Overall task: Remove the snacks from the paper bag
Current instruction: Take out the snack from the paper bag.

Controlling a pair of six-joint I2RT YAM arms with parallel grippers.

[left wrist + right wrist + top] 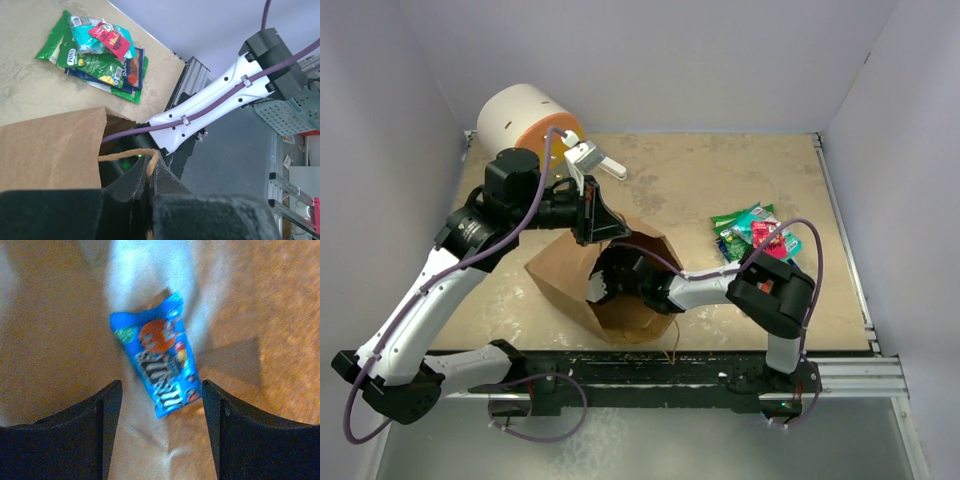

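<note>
Paper bag (558, 275) sits close to the near edge of the bench (720, 180), between my two arms, brown and creased, with its mouth open toward the right arm (705, 288). That arm reaches into the mouth, so from overhead its end is half hidden by the paper. Through its wrist camera I see the right fingers (107, 430) spread wide over the brown paper inside the bag, gripping nothing. A blue packet (157, 360) with an orange figure printed on it lies flat on the paper in the gap ahead of them, tilted a little, and neither finger touches it. The picture there is soft, so I cannot read the print. On the far side of the mouth, the left fingers (127, 190) are pressed together on the twisted-paper handle of the paper bag, pinching it above the rim. Farther out and to the right, well apart from the bag, a pile of snacks (755, 235) lies on the bare bench: a green chip bag at the bottom, with teal and red wrappers overlapping on top. Beyond the left arm, a small white bar (605, 163) lies near the far edge. Just beside it, in the far left corner, a white-and-orange cylinder (525, 120) lies on its side.
</note>
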